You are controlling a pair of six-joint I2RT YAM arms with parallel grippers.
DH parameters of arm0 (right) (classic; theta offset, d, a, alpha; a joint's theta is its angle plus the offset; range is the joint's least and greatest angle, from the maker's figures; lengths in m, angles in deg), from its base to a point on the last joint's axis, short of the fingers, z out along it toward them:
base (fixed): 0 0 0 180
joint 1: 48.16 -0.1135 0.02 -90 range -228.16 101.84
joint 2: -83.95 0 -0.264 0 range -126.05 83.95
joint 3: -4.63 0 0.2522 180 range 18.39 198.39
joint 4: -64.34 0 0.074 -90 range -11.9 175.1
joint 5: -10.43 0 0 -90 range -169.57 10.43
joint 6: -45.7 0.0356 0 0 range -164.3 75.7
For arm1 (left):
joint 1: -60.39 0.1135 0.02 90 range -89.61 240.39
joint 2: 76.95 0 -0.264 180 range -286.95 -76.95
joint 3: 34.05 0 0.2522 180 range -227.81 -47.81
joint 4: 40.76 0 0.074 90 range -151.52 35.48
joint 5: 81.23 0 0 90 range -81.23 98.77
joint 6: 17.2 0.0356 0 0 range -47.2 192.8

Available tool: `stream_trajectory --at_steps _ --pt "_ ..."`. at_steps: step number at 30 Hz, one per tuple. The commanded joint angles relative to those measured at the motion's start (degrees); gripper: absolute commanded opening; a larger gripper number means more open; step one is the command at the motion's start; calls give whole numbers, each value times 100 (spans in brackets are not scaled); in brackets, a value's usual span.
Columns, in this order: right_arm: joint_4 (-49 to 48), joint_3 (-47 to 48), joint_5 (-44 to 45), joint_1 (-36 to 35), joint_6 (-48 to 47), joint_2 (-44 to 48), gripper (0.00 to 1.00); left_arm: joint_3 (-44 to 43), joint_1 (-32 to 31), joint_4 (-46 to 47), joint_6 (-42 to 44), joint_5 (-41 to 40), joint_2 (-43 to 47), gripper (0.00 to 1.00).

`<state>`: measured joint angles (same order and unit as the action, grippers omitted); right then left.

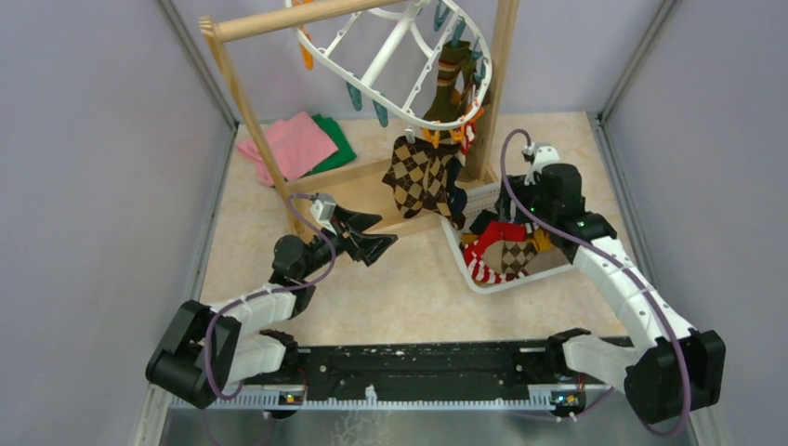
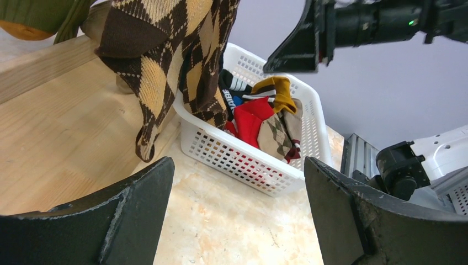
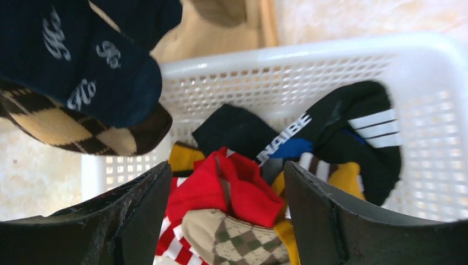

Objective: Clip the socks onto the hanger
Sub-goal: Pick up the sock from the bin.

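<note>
The only legible writing is white block lettering on a black sock (image 3: 353, 127) in the white basket (image 3: 265, 61), reading roughly "NAIBE" beside white stripes; the pale script marks on the navy sock (image 3: 94, 61) hanging above it cannot be made out. The right arm reaches forward and bends down over the basket, the right gripper (image 3: 226, 176) with jaws spread and gripping nothing above the pile of socks (image 3: 243, 199). The left arm stretches low toward the wooden rack base (image 2: 49, 138), the left gripper (image 2: 237, 165) wide apart and empty, facing the brown argyle sock (image 2: 165, 66) that hangs clipped to the hanger (image 1: 400, 46).
</note>
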<state>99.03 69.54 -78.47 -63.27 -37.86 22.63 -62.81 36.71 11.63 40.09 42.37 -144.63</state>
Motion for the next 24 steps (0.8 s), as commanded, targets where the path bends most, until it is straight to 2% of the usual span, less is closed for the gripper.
stream_trajectory --at_steps 1,6,10,12,16,18,19,24 --pt "-192 -330 -697 18 81 -459 73 -40 22 262 103 85 210 93" --pt "113 -134 267 17 31 -1219 73 -2 22 179 149 37 351 94" --pt "313 54 436 19 -47 -1733 69 6 22 157 160 32 371 94" --pt "273 54 140 17 -31 -1763 57 -2 22 141 164 32 380 94" --pt "97 -29 -390 9 6 -1256 15 -24 23 67 179 28 405 94" --pt "66 -41 -290 18 -5 -852 3 -48 22 64 171 44 371 94" --pt "86 -25 -166 14 -15 -658 0 -61 22 69 162 60 351 94" --pt "301 126 1164 17 -126 -12 0 -108 22 174 53 158 220 94"
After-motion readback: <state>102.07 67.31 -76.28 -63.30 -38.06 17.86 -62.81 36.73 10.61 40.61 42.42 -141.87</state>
